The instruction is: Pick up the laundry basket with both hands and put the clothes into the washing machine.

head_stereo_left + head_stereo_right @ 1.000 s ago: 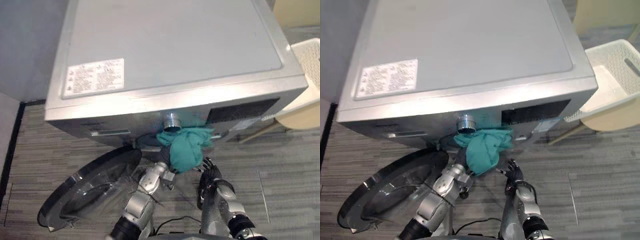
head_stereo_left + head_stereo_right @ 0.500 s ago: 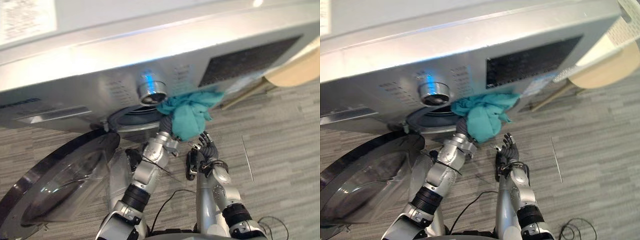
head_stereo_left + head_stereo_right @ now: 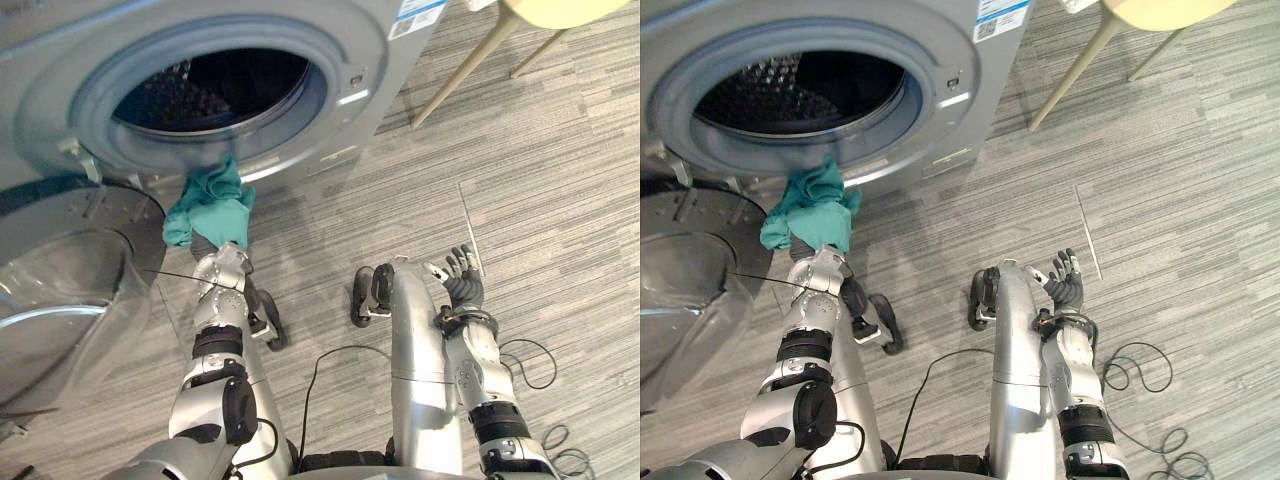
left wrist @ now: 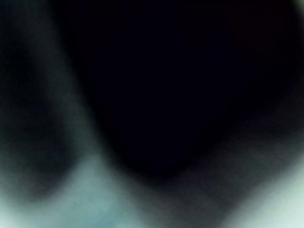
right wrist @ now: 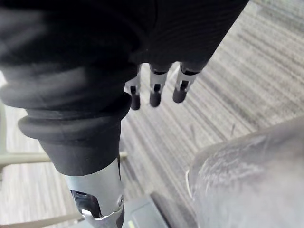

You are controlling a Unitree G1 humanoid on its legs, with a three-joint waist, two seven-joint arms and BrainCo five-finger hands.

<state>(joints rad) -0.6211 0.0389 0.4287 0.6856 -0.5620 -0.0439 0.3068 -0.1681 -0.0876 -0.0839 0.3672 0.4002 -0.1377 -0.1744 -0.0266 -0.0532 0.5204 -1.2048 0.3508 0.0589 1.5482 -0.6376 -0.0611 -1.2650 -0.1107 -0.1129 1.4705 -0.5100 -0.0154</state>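
The washing machine's drum opening (image 3: 215, 88) gapes dark at the upper left, with its silver rim (image 3: 330, 95) around it. A teal cloth (image 3: 210, 203) hangs just below the rim's lower edge, outside the drum. It is draped over the end of my left arm, and my left hand (image 3: 208, 245) is buried under it. The left wrist view is dark with a pale teal blur. My right hand (image 3: 462, 285) is held open above the carpet, far to the right of the cloth, with its fingers (image 5: 154, 92) straight and nothing in them.
The machine's round glass door (image 3: 60, 290) stands swung open at the left, close to my left arm. Pale wooden chair legs (image 3: 450, 70) slant down at the upper right beside the machine. Grey striped carpet (image 3: 560, 200) spreads to the right.
The camera has swung down from the machine's top to its open drum. My right hand, close under the cloth before, now sits well off to the right of it.
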